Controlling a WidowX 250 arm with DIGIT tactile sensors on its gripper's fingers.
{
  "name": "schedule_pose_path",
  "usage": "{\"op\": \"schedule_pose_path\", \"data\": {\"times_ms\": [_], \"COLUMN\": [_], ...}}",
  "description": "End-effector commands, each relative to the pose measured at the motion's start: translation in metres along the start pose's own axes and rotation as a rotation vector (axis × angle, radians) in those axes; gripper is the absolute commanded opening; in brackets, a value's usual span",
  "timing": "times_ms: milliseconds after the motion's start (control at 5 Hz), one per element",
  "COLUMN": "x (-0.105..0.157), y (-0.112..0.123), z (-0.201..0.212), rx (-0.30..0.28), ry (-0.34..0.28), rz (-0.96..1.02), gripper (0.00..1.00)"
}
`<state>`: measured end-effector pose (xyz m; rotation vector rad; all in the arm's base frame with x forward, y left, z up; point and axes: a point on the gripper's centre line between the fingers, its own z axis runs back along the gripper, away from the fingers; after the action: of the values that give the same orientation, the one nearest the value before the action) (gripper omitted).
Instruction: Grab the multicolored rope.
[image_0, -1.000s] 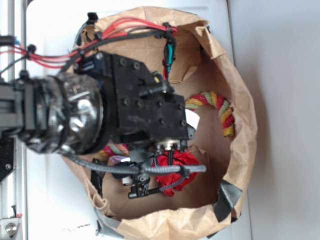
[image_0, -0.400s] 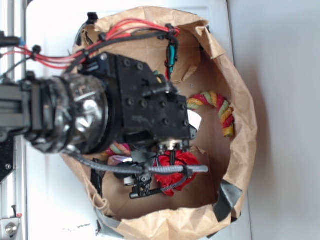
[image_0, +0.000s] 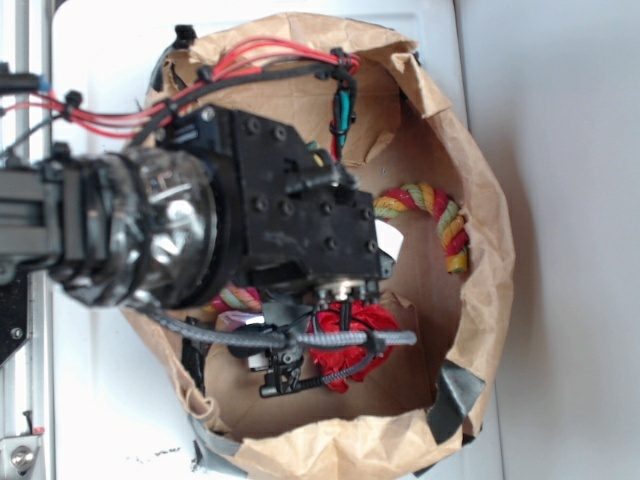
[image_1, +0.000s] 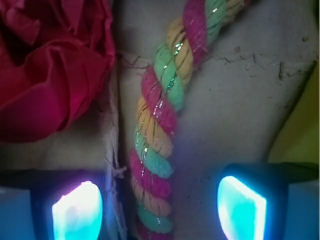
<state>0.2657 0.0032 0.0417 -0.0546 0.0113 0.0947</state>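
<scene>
Setting: a white table (image_0: 560, 200) carries a brown paper bag (image_0: 490, 250) with its rim rolled down; I look down into it from above.
End effector: on my wrist view the end effector (image_1: 160, 205) has its two fingers (image_1: 77, 207) spread apart, glowing blue-white, one on each side of the rope, with nothing clamped. I see gaps between rope and pads, so no contact that I can make out.
Arm: from the exterior view the black wrist block (image_0: 290, 215) reaches into the bag and hides the fingers from me.
Rope: the rope (image_1: 162, 125) runs lengthwise between the fingers on the bag floor, with red, yellow and green strands twisted together. On the exterior view one end curls out to the right of the wrist block (image_0: 440, 215), and a short bit shows below the arm.
Red cloth: a crumpled red cloth (image_1: 47, 65) lies just beside the rope, on its left in the wrist view.
Yellow edge: something yellow (image_1: 300, 135) sits at the right border of the wrist view; I cannot tell what it is.
Cables: red wires (image_0: 250, 55) loop over the bag's rim.
</scene>
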Motion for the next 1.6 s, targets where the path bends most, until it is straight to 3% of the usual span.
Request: {"op": "schedule_pose_path", "data": {"times_ms": [0,200,600,1000,1400], "x": [0.005,0.006,0.026,0.067,0.089], "y": [0.005,0.007,0.013,0.022,0.021], "z": [0.055,0.072,0.069,0.064,0.051], "rx": [-0.054,-0.082,-0.045,-0.011,-0.031], "ry": [-0.091,-0.123,-0.223,-0.194,-0.171], "rz": [0.017,0.043,0.146,0.205,0.32], "gripper": [1.0,1.0,1.0,1.0,1.0]}}
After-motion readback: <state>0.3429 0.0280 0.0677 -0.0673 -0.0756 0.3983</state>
